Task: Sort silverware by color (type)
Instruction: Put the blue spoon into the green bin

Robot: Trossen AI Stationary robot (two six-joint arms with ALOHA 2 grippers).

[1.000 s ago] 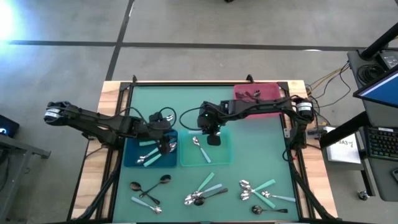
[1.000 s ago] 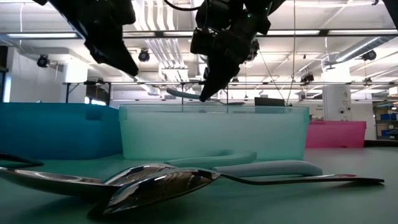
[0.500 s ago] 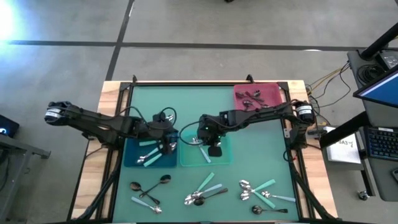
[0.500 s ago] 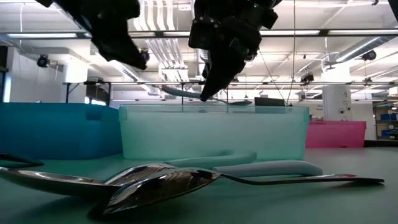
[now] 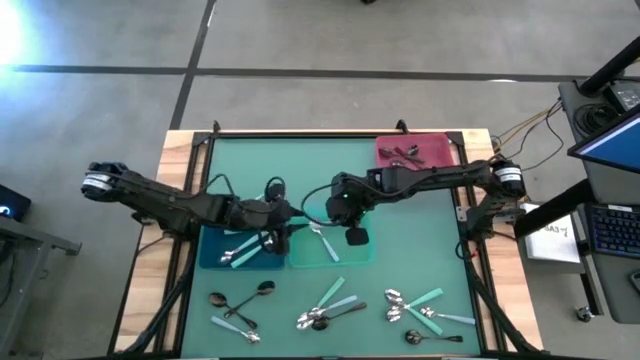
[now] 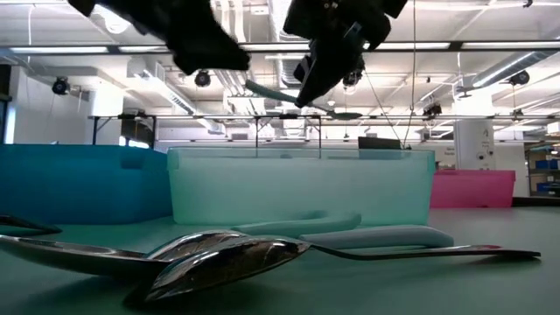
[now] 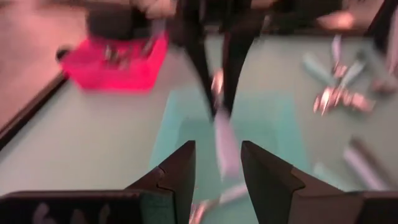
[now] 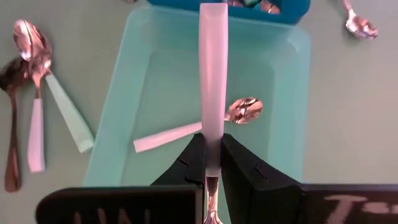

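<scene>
Green matting covers the desk, with loose spoons scattered along the frame's lower edge. At centre, the right gripper hangs over the teal bin, its fingers clamped on a pale-handled spoon. Just left of it, over the blue bin, the left gripper has its fingers narrowly parted and holding nothing.

Left arm stretched in from left side, left gripper fingers parted, nothing between. Right arm reaches across from right, elbow bent, right gripper clamped tight, pointing toward left gripper, the two close together mid-table.
</scene>
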